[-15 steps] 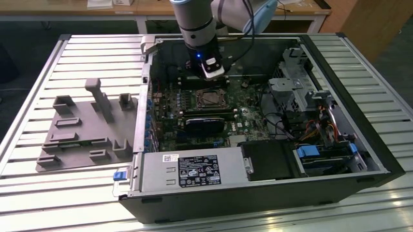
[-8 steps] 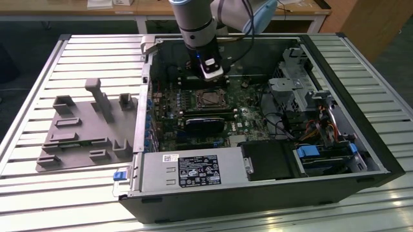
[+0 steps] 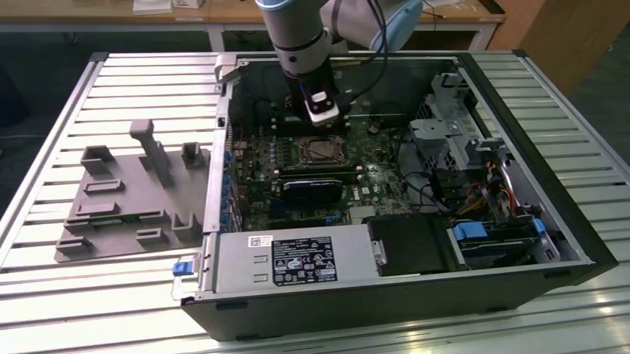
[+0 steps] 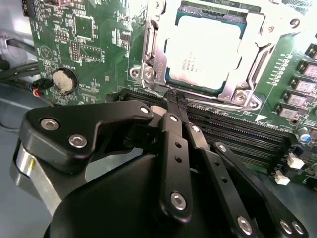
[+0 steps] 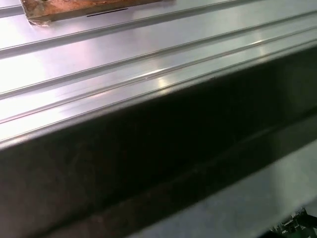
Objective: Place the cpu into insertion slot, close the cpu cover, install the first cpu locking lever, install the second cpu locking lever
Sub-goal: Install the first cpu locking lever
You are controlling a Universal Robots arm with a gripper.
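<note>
At the exterior view's left, a grey moulded fixture plate with upright posts (image 3: 128, 199) is laid on the ribbed silver metal table (image 3: 59, 103). Just beside it, toward the exterior view's right, an open black computer case (image 3: 394, 310) is laid on its side. A silver box-shaped power supply (image 3: 295, 258) is mounted along its near edge.

Inside the case a green circuit board (image 4: 94, 44) is fitted, on which a round silver coin cell (image 4: 64, 79) is seated. The grey robot arm (image 3: 300, 37) is lowered into the case from above. The black two-finger gripper (image 4: 175, 99) is poised just beside the small square metal-rimmed insertion slot (image 3: 304, 152).

In the second wrist view the fingertips are drawn together with no gap visible between them. Nothing is pinched there.

The flat square cpu with a silver-grey metal top (image 4: 203, 52) is seated in the insertion slot. The thin silver metal cpu cover with a square cut-out (image 4: 237, 87) is laid flat around it. The long black memory slots (image 4: 247, 134) run between the gripper body and the socket.

At the exterior view's right, a grey metal drive cage (image 3: 462, 140) is fitted inside the case.
</note>
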